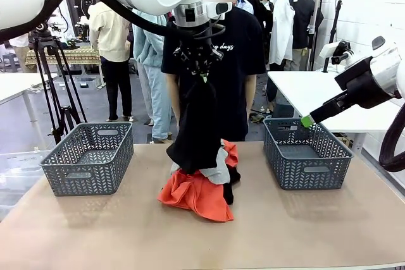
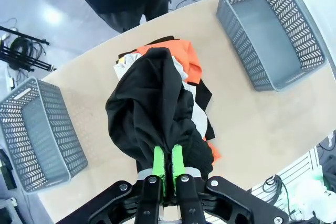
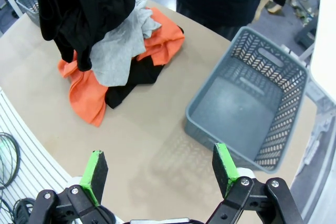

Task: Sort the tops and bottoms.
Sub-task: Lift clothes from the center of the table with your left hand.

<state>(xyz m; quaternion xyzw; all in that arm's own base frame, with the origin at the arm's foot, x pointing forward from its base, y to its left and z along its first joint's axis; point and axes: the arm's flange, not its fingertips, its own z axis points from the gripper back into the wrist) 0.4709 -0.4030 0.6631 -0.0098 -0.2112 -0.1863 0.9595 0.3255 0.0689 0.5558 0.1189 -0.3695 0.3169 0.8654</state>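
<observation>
Bottoms: one black bottom [image 1: 197,118] hangs from the left claw [image 2: 168,151], held high above the middle of the table [image 1: 126,232].

Left claw: clenched. Its green pads [image 2: 158,161] are pressed together on a bunched fold at the top of the garment, with no gap visible between them. The cloth drapes straight down and its lower end touches the pile beneath. Whether it is free of the pile cannot be told.

Pile: at the centre of the table, between the left basket [image 1: 95,165] and the right basket [image 1: 304,169], and apart from both.
- The orange top [image 1: 196,197] lies lowest, spread toward the robot's side.
- The grey top [image 3: 118,51] lies over the orange one.
- A second bottom [image 3: 128,85], black, lies partly under the grey top and touches the orange one.

Right claw [image 3: 160,163]: released. Its fingers are spread wide, with nothing between them and nothing touched. In the front view its tip hangs at the far right corner of the right basket. Its own camera looks down on bare table between the pile and that basket.

Person [image 1: 243,49]: stands at the far edge, directly behind the hanging garment, in a black T-shirt with white script.
</observation>
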